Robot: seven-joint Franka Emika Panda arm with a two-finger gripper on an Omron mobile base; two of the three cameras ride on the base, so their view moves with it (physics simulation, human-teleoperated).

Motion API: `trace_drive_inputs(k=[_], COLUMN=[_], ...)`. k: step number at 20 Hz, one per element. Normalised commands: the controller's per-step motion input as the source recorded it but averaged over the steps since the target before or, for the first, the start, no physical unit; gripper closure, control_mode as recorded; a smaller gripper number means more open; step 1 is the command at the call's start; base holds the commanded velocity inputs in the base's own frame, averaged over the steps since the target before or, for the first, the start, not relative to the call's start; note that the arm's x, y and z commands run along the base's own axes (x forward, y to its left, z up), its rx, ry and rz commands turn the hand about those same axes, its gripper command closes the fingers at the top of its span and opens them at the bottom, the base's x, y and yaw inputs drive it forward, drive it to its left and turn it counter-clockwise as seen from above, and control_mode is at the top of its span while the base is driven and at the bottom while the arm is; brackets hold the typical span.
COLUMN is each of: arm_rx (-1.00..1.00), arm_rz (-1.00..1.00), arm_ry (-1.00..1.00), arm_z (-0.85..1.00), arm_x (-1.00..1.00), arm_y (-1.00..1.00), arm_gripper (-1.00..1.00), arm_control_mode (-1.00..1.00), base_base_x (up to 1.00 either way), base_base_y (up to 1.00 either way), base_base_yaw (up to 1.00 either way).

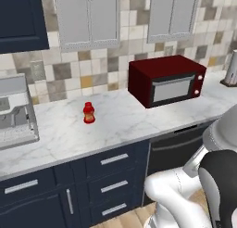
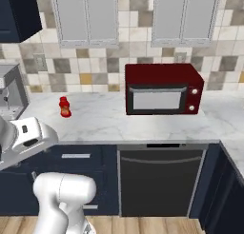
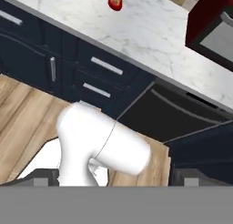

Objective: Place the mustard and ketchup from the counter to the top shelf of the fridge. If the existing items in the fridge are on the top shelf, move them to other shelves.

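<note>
The ketchup (image 1: pixel 89 112) stands upright on the counter (image 1: pixel 115 125), alone, well apart from the red microwave (image 1: pixel 166 81) at its three o'clock in the left base view. In my hand view it sits at twelve o'clock (image 3: pixel 117 0), above the navy drawers (image 3: pixel 102 70). My gripper (image 3: pixel 116 180) is spread wide, holding nothing, far from the bottle.

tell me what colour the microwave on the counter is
Dark red, with a grey door window; the microwave shows best in the right base view.
</note>
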Motion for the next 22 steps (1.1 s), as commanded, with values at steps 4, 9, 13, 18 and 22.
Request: trace_drive_inputs(k=[4,9,13,18,22], arm_rx=[0.0,0.0,0.0,0.0,0.0], arm_rz=[0.0,0.0,0.0,0.0,0.05], arm_ry=[0.0,0.0,0.0,0.0,0.0], arm_z=[0.0,0.0,0.0,0.0,0.0], arm_x=[0.0,0.0,0.0,0.0,0.18], arm_y=[0.0,0.0,0.0,0.0,0.04], arm_gripper=[-1.0,-1.0,-1.0,-1.0,-1.0], arm_control_mode=[1.0,1.0,1.0,1.0,-1.0], base_base_x=[0.73,0.49,0.47,0.56,0.47], base_base_y=[0.07,0.02,0.18,0.27,0.18], base_base_yaw=[0.04,0.08,0.13,0.14,0.11])
